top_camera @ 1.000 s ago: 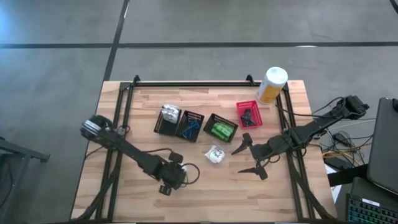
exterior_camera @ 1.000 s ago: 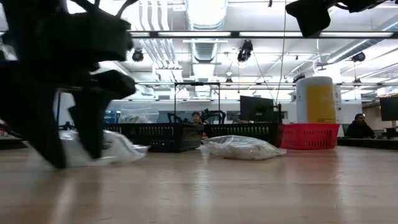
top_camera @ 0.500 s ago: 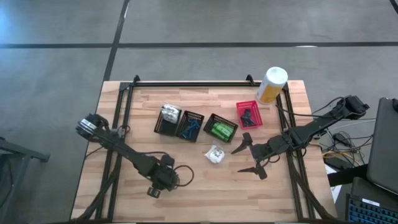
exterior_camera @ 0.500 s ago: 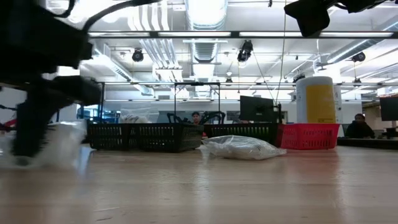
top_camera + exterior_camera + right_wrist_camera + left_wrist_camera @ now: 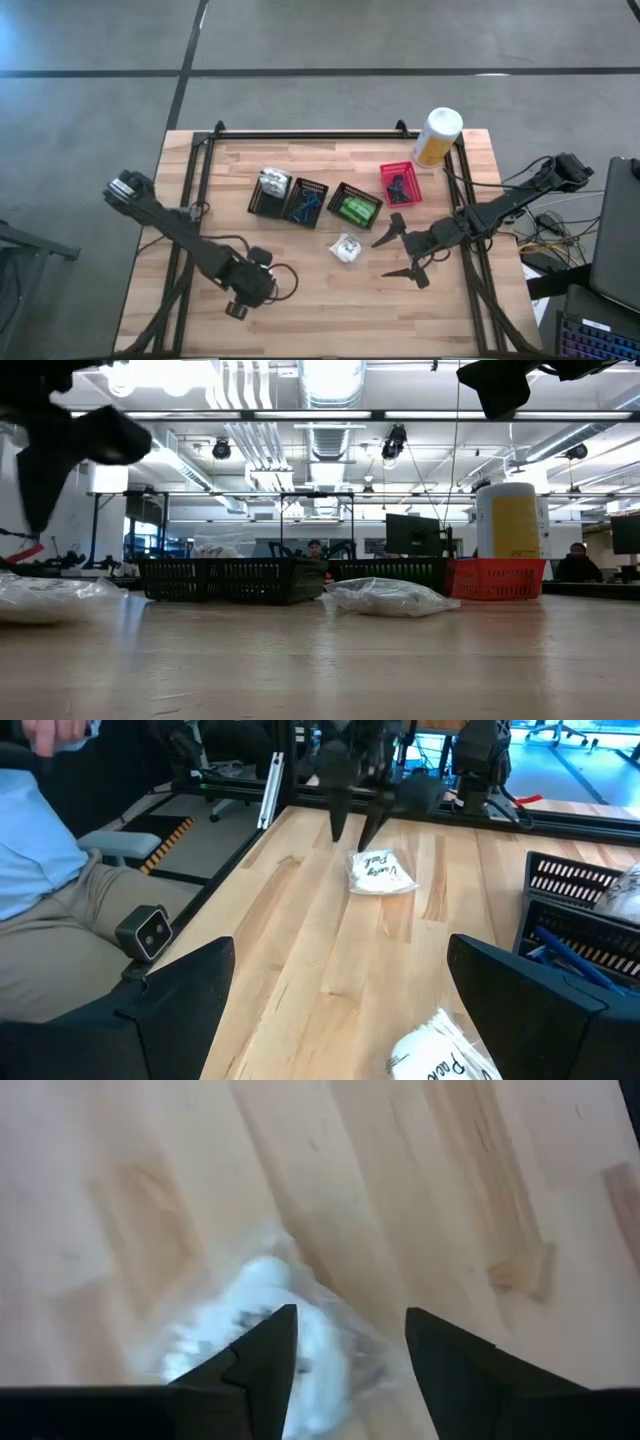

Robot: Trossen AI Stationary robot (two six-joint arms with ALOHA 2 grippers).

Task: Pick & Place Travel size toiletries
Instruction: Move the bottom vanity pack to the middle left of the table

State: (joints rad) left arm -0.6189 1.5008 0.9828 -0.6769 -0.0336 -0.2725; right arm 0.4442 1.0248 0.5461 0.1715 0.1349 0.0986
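Travel size toiletries: two white clear-wrapped lumps are loose on the wooden table [image 5: 470, 310]; the rest are sorted by kind into the row of mesh baskets.

- Near-left lump [image 5: 380, 873]: lies flat on the wood, partly under the left gripper [image 5: 350, 1320]. Jaws are apart, above and to one side of the lump without touching it. The low view shows the lump resting on the table with the gripper clear above, so nothing is held. I read this as a line-up for a top-down pinch, with the fingers not yet placed to drop either side of the wrap.
- Centre lump [image 5: 347, 248]: on the table just in front of the baskets. The right gripper [image 5: 398, 255] sits just beside it with jaws spread wide and empty, mouth facing the lump. It looks parked there waiting.
- Baskets: the leftmost black mesh basket [image 5: 270, 205] holds a white lump, so it is the likely home for both loose ones. The next black basket [image 5: 312, 190] holds blue razor-like sticks, and the third black basket [image 5: 345, 192] holds bright green packets. The small red mesh basket [image 5: 388, 172] holds a dark item.
- The tall white-and-yellow canister [image 5: 437, 135] stands upright at the far right corner, well apart from the work and out of both arms' paths.

Risk on the next move: the wrap is slick and crinkly — a shallow pinch may catch only film and let the lump slide out. The left arm also has the longer carry to the baskets.
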